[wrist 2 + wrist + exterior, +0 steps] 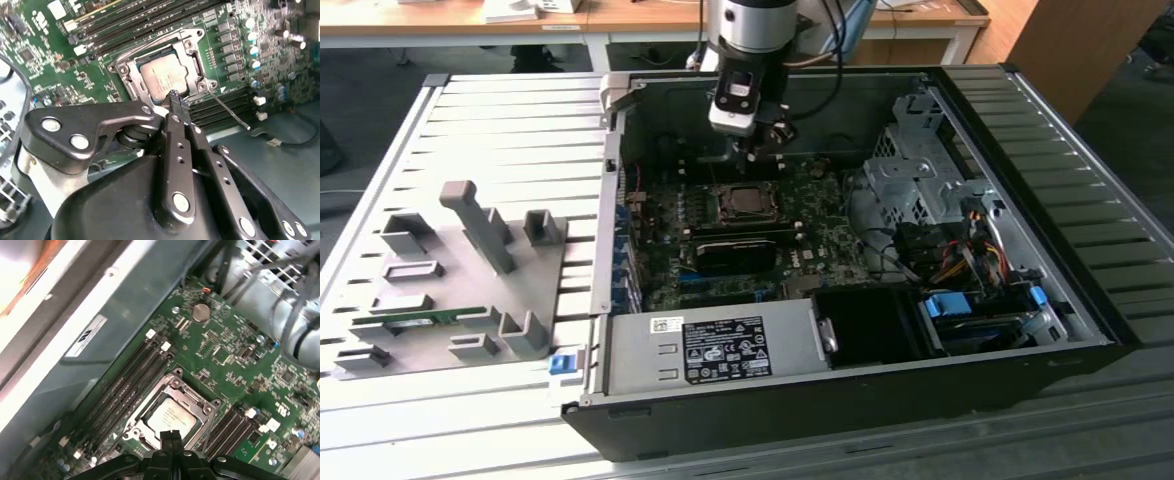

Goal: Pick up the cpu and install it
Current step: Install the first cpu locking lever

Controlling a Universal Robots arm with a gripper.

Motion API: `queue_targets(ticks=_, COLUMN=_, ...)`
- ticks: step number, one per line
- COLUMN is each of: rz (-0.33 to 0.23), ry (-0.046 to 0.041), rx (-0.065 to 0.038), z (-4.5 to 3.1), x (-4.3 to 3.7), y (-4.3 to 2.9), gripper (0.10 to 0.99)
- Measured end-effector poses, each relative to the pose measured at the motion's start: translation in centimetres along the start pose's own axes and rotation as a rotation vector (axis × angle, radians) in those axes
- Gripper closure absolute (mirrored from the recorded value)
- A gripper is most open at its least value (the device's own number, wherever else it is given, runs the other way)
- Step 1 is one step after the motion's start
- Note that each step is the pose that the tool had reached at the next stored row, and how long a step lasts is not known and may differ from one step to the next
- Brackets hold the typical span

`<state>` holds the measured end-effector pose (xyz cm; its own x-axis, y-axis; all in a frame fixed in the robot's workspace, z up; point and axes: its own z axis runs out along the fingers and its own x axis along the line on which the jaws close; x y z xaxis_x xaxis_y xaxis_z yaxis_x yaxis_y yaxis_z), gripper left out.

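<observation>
Cpu (162, 79) sits flat in its socket (131, 86) on the motherboard (227, 355), silver top up, framed by the metal bracket; I see it in both wrist views and, small, in the exterior view (744, 201). My pincer (174, 95) hangs just above the socket's edge, its two fingers (176, 145) pressed together with nothing between them. In the first wrist view the fingertips meet just beside the chip (171, 417). From the exterior view, the arm (750, 60) reaches down into the open case (854, 390), which lies on the slatted counter (507, 120). A grey fixture plate (447, 290) with blocks lies to the exterior view's left, close beside the case.
</observation>
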<state>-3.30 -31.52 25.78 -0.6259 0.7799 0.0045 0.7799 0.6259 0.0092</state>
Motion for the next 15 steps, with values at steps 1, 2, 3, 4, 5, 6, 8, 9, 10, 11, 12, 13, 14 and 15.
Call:
queue_targets(ticks=1, rz=-0.018, ry=0.0001, rx=0.000, z=0.01, x=0.00, y=0.00, gripper=0.980)
queue_targets(ticks=2, rz=-0.037, ry=0.0003, rx=0.000, z=0.03, x=0.00, y=0.00, gripper=0.980)
queue_targets(ticks=3, rz=-0.055, ry=0.0005, rx=0.000, z=0.04, x=0.00, y=0.00, gripper=0.980)
queue_targets(ticks=4, rz=-0.073, ry=0.0006, rx=0.000, z=0.04, x=0.00, y=0.00, gripper=0.980)
queue_targets(ticks=5, rz=-0.091, ry=0.0008, rx=0.001, z=0.05, x=0.00, y=0.00, gripper=0.980)
queue_targets(ticks=6, rz=-0.109, ry=0.0009, rx=0.001, z=0.05, x=0.00, y=0.00, gripper=0.980)
queue_targets(ticks=8, rz=-0.145, ry=0.0012, rx=0.001, z=0.06, x=0.00, y=0.00, gripper=0.980)
queue_targets(ticks=9, rz=-0.164, ry=0.0013, rx=0.001, z=0.06, x=0.00, y=0.00, gripper=0.980)
queue_targets(ticks=10, rz=-0.180, ry=0.0015, rx=0.001, z=0.07, x=0.00, y=0.00, gripper=0.980)
queue_targets(ticks=11, rz=-0.198, ry=0.0017, rx=0.001, z=0.07, x=0.00, y=0.00, gripper=0.980)
queue_targets(ticks=12, rz=-0.215, ry=0.0018, rx=0.001, z=0.07, x=0.00, y=0.00, gripper=0.980)
queue_targets(ticks=13, rz=-0.233, ry=0.0020, rx=0.001, z=0.07, x=0.00, y=0.00, gripper=0.980)
queue_targets(ticks=14, rz=-0.252, ry=0.0022, rx=0.001, z=0.07, x=0.00, y=0.00, gripper=0.980)
queue_targets(ticks=15, rz=-0.270, ry=0.0023, rx=0.001, z=0.07, x=0.00, y=0.00, gripper=0.980)
